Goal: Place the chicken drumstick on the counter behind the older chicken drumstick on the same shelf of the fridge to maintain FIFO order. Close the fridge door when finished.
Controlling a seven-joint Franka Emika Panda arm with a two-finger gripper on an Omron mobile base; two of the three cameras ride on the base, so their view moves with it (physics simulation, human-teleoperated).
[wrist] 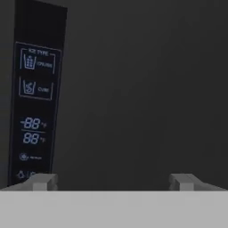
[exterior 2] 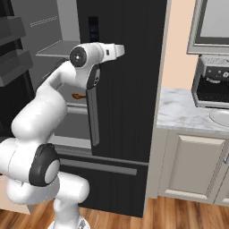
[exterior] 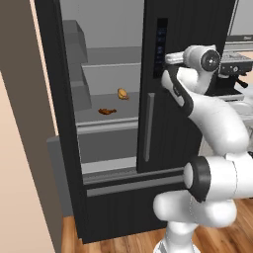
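Both drumsticks lie on the fridge shelf: older drumstick at front edge, golden drumstick behind it. Gripper wide, empty, facing the dispenser panel. Placement probably done; next, push the left door shut.

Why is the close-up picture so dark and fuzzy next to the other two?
Hand view: the camera faces the black fridge door from close up, so the picture is dim; the dispenser panel glows faintly and its small text is blurred. Left base view: evenly lit, both drumsticks plain on the grey shelf. Right base view: bright, with the marble counter crisp.
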